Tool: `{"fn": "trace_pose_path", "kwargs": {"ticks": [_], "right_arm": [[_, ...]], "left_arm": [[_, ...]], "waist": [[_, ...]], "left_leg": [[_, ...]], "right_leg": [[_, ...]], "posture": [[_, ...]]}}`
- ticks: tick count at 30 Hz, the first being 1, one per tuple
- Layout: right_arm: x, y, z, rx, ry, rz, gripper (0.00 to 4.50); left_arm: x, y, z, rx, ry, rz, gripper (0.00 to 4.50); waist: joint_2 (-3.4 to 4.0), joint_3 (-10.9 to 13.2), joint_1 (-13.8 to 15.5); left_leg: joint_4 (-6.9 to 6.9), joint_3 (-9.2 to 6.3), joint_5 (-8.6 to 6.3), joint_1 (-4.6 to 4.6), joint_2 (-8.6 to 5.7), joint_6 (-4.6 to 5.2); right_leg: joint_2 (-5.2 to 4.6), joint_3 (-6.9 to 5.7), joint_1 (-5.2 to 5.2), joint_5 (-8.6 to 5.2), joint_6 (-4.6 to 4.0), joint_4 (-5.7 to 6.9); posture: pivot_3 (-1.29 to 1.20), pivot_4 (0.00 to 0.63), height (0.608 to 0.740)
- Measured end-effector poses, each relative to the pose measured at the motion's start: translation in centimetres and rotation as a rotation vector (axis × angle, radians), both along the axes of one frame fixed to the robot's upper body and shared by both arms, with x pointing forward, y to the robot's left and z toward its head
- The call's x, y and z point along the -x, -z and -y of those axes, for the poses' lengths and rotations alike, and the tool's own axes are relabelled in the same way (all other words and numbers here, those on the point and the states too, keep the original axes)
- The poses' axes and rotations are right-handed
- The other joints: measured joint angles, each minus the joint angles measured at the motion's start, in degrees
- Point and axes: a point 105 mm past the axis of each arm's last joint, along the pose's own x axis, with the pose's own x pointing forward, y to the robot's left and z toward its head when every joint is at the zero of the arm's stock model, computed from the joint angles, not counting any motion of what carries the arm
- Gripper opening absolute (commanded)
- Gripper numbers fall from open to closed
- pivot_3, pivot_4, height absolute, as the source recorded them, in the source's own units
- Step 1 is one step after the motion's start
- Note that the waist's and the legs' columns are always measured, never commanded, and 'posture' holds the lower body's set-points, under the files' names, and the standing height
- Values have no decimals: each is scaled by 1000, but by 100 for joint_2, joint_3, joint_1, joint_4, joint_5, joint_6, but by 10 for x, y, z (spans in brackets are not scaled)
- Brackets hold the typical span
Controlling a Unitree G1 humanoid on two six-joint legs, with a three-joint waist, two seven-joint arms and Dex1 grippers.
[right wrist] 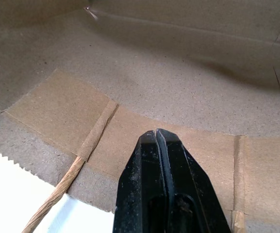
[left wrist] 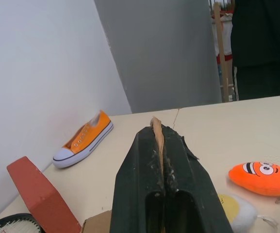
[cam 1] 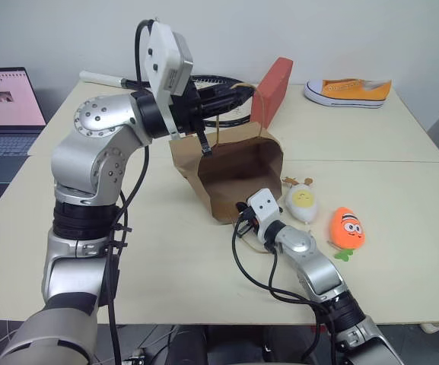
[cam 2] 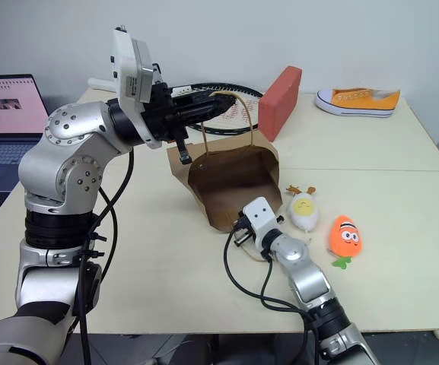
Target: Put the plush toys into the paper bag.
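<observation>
The brown paper bag (cam 1: pixel 234 171) lies on its side on the table, its mouth facing me. My left gripper (cam 1: pixel 233 94) is above it, shut on the bag's upper cord handle (left wrist: pixel 157 138), which it holds lifted. At the bag's lower lip, my right gripper (right wrist: pixel 156 132) is shut, its tips over the inside of the paper with nothing between them. The other handle cord (right wrist: pixel 62 187) lies flat beside it. The plush toys sit on the table right of the bag: the white egg with a yellow face (cam 1: pixel 303 204) nearest the bag, and the orange carrot (cam 1: pixel 347 228) further right.
A red block (cam 1: pixel 272 91) stands behind the bag, with a racket (cam 1: pixel 219 80) beside it. An orange-and-white sneaker (cam 1: pixel 348 92) is at the back right. A laptop (cam 1: pixel 6 103) is at the far left.
</observation>
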Motion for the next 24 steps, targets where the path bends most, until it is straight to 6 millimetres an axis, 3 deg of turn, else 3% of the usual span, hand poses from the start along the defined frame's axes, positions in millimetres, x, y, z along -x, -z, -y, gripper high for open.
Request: {"fn": "trace_pose_path", "kwargs": {"ticks": [3,6,10,17,22,24], "right_arm": [[0,-3,1,-11,-3,-16,24],[4,-6,5,-21,-27,-47,24],[17,-30,12,-22,-104,-23,24],[47,-64,41,-29,-189,-34,24],[64,-80,76,-2,-205,-58,24],[65,-82,88,8,-182,-69,379]], "left_arm": [[-1,20,0,-28,5,-67,0],[3,19,2,-26,24,-79,0],[11,22,6,-27,53,-90,0],[19,30,12,-16,93,-123,0],[24,41,21,-19,124,-163,0],[26,44,25,-13,138,-172,0]], "waist": [[0,0,-8],[0,1,3],[1,1,10],[1,1,23],[0,1,78],[0,1,87]], "left_leg": [[-1,-3,0,-7,0,0],[0,-2,0,-21,0,0],[-5,-2,0,-22,-1,0],[-4,-2,0,-22,0,0],[-3,0,0,-22,-1,0],[-3,1,0,-22,-1,0]], "right_leg": [[0,-1,-7,0,0,1],[0,-1,-20,1,1,1],[-1,0,-24,0,1,2],[0,-1,-24,-1,-1,1],[0,0,-23,-1,-1,0],[0,1,-23,-1,-1,0]], "posture": [[0,150,740],[0,150,740],[0,150,740],[0,150,740],[0,150,740],[0,150,740]]}}
